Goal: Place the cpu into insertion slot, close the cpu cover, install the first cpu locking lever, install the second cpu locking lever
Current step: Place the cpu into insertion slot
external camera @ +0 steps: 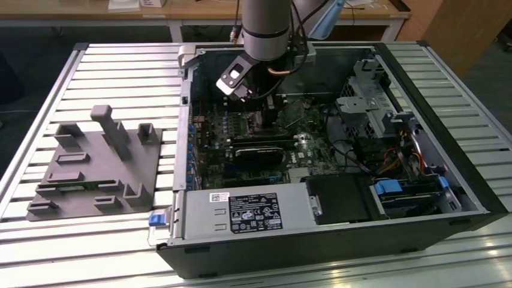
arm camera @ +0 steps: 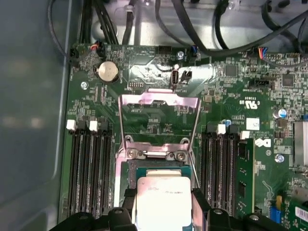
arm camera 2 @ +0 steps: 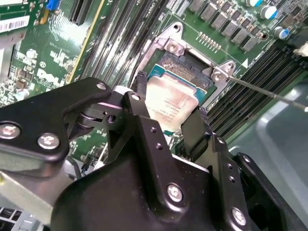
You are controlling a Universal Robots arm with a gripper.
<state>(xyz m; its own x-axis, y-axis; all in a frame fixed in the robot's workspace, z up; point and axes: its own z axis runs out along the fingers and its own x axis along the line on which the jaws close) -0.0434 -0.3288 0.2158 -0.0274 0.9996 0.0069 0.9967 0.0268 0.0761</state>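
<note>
Silvery aluminium slats make up the table [external camera: 120, 66], and on it lies an open black computer case [external camera: 320, 249], with a grey moulded fixture block [external camera: 88, 174] beside it toward the exterior view's left. Reaching down into the case is the grey arm [external camera: 268, 27], which stands over the green motherboard [external camera: 240, 129]; a grey labelled box [external camera: 240, 213] fills the case's near edge. In both wrist views the black gripper [arm camera 2: 171, 108] [arm camera: 163, 204] has its jaws clamped on two opposite edges of the cpu [arm camera 2: 173, 98] [arm camera: 162, 197]. Long black memory slots [arm camera: 89, 163] run along either side of the socket. The cpu cover [arm camera: 156, 99] is swung open, its silvery frame tilted up and away from the socket. The cpu sits level over the insertion slot [arm camera 2: 179, 60] [arm camera: 131, 174], whose dark centre shows just past the chip's edge; whether it is fully seated I cannot tell. A thin metal lever [arm camera 2: 262, 90] sticks out from one socket corner.
</note>
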